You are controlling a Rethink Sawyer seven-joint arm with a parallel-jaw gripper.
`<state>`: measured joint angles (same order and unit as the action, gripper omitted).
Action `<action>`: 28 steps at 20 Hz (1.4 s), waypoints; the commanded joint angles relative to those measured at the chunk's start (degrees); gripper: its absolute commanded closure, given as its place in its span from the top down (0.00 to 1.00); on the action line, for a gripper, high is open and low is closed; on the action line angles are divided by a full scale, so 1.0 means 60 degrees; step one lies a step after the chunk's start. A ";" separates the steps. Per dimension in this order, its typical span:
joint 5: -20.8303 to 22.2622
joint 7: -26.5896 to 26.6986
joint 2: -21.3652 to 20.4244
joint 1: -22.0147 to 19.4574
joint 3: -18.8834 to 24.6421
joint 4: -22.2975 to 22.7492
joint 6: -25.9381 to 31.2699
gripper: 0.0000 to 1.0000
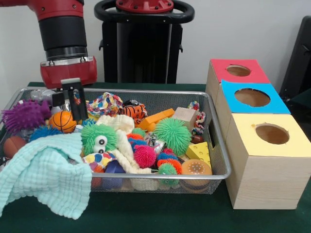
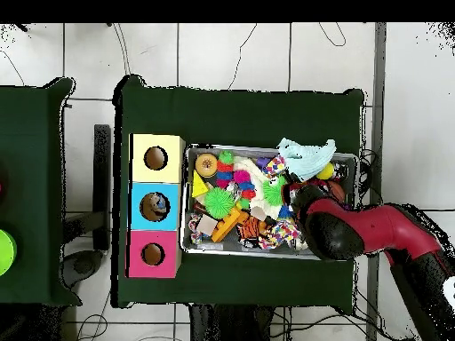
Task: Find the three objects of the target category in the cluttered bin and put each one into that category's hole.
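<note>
Because the mint cloth (image 1: 46, 172) drapes over the bin's front corner, you cannot see what lies beneath it, and a target could be hidden there. Behind it sit the green googly-eyed ball (image 1: 98, 138), the pink spiky ball (image 1: 144, 156) and the big green spiky ball (image 1: 172, 135), packed against the wire bin (image 1: 219, 160). Farther back, the gripper (image 1: 74, 104) hangs down into the toys beside the small basketball (image 1: 62, 121); its jaws look parted around nothing, though the clutter makes that uncertain. Watch for the fingers snagging the patterned fabric (image 1: 104, 104) or dragging neighbours out. To the side, the yellow box (image 1: 272, 133), blue box (image 1: 252, 97) and red box (image 1: 238, 71) wait, holes open.
</note>
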<state>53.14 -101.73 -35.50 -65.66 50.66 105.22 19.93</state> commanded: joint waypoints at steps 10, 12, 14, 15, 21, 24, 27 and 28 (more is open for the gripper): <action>0.1208 0.1614 0.0036 -0.0035 0.0447 0.0047 -0.0455 1.00; 0.1442 0.1529 -0.0047 0.0063 0.0295 -0.0087 -0.0507 1.00; 0.1870 0.1568 0.0025 0.0103 0.0113 -0.0313 -0.0670 1.00; 0.2059 0.1436 0.0033 0.0181 -0.0088 -0.0423 -0.0702 1.00; 0.2817 0.0294 0.0025 0.0651 -0.1014 -0.1011 -0.1106 1.00; 0.2971 -0.0211 -0.0014 0.0927 -0.1355 -0.1093 -0.1426 1.00; 0.2997 -0.0535 -0.0015 0.1136 -0.1640 -0.1156 -0.1778 1.00; 0.3056 -0.0727 -0.0119 0.1342 -0.1895 -0.1229 -0.1816 1.00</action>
<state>66.89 -101.73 -35.78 -60.55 46.42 103.15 12.41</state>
